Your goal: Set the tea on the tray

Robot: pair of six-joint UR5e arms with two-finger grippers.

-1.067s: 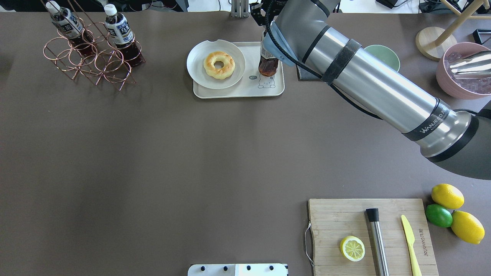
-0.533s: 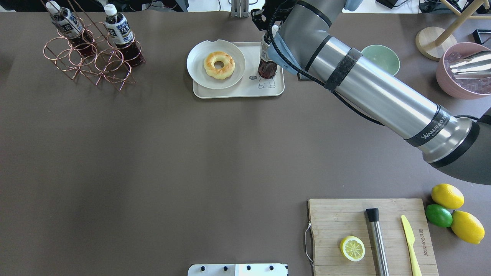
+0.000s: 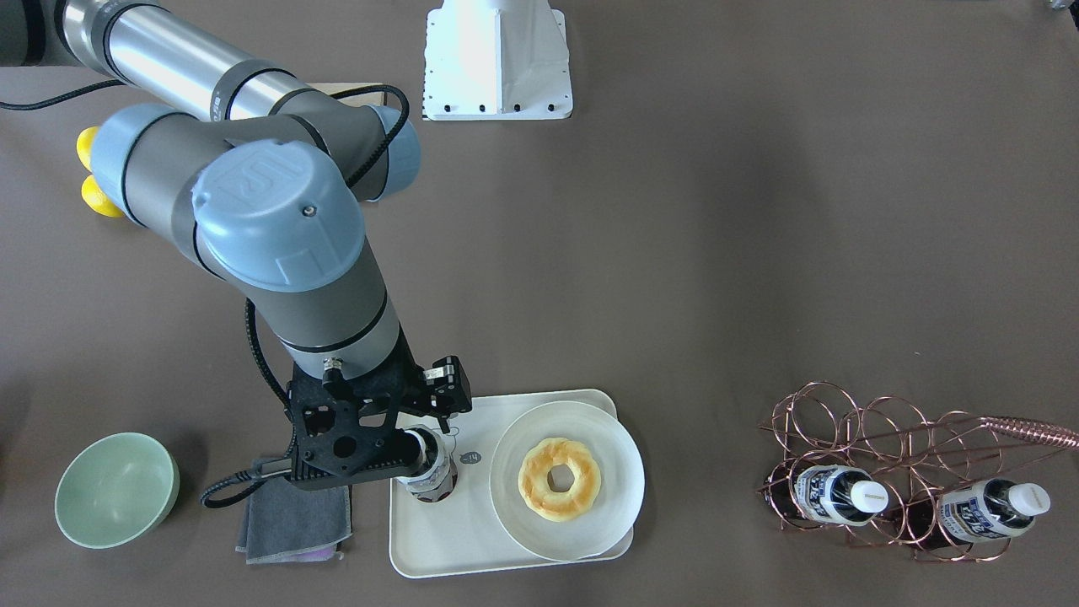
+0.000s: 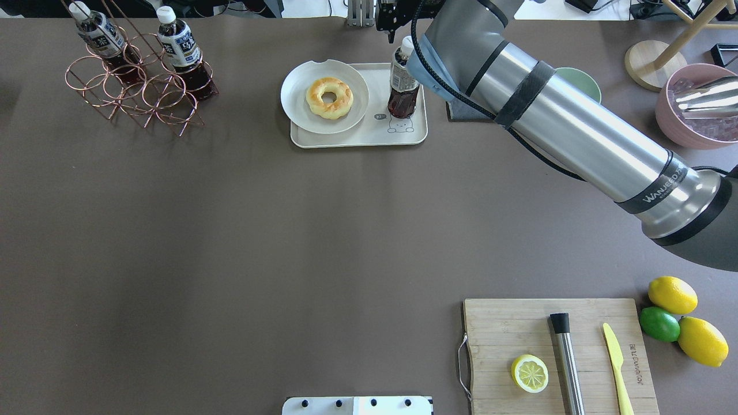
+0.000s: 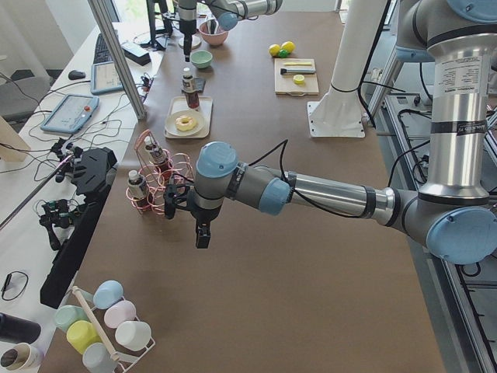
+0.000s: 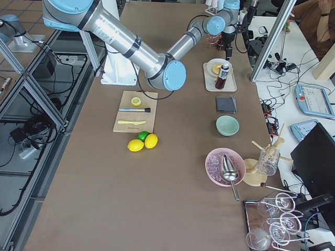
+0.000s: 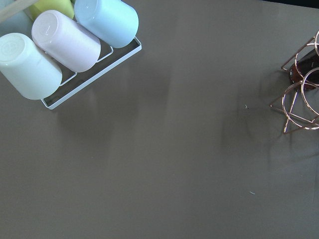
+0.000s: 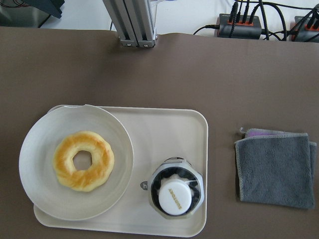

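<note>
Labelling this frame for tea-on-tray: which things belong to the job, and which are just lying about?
Job:
- tea, standing on the tray
- tray

Lying about:
- plate with donut
- racked bottles
- green bowl
- cloth
- board
- lemons
- lime

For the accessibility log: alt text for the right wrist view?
Seen from straight above, a tea bottle stands on the cream tray, beside a white plate holding a ring doughnut. A grey cloth lies to the tray's right.
</note>
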